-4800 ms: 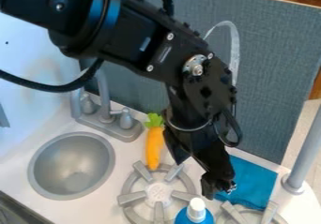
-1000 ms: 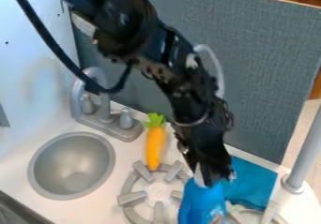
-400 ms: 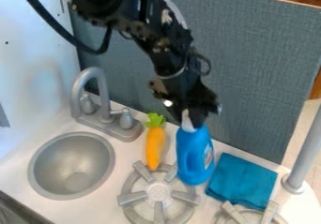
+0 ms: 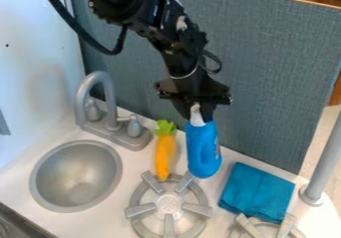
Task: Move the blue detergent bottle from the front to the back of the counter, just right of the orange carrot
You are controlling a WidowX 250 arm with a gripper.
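Note:
The gripper (image 4: 196, 110) hangs over the rear of the counter, right of the faucet, shut on the white cap of a blue bottle (image 4: 203, 151). The bottle hangs upright below it, between an orange carrot (image 4: 164, 156) with a green top and a folded blue cloth (image 4: 256, 192). Whether the bottle's base touches the counter, I cannot tell. The carrot lies just behind the left stove burner (image 4: 169, 205), and the cloth lies flat on the counter to the right.
At the left is a round grey sink (image 4: 75, 176) with a grey faucet (image 4: 100, 105) behind it. Part of a second burner (image 4: 266, 228) shows at the bottom right, near a grey post (image 4: 322, 165). A grey-blue panel (image 4: 279, 77) stands along the back.
The gripper took hold of the bottle near the front, then moved it back and slightly left. The bottle has turned a little, and the cloth is uncovered. The carrot has stayed put.

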